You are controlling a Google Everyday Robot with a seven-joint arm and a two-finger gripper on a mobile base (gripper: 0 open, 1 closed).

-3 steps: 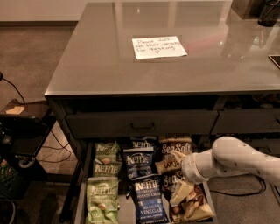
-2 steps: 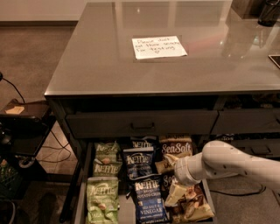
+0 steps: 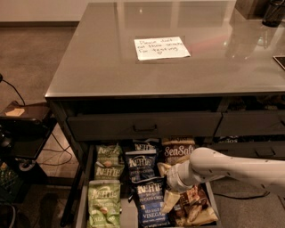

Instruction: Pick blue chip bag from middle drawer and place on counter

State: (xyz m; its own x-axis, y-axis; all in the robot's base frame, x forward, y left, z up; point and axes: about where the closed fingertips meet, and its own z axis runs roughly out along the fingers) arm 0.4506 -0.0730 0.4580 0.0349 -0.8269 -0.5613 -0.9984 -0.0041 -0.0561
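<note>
The middle drawer (image 3: 82,202) stands pulled out below the counter (image 3: 102,62), which bears a white note (image 3: 161,47). Chip bags fill the drawer. Blue chip bags lie in the middle column: one at the centre (image 3: 141,165), one nearer the front with "VINEGAR" lettering (image 3: 150,205), and one partly hidden at the back (image 3: 143,146). Green bags (image 3: 104,201) lie on the left and brown Sea Salt bags (image 3: 178,150) on the right. My gripper (image 3: 165,185) reaches in from the right on a white arm. It is open, low over the brown bags, right beside the blue bags.
A shut drawer front with a dark pull handle (image 3: 144,128) sits above the open drawer. A black cart (image 3: 22,131) with cables stands on the floor at the left. A dark object (image 3: 274,12) stands at the counter's far right corner.
My arm has moved left and slightly down, bringing the gripper from over the brown bags to the edge of the blue bags. The bags have not moved.
</note>
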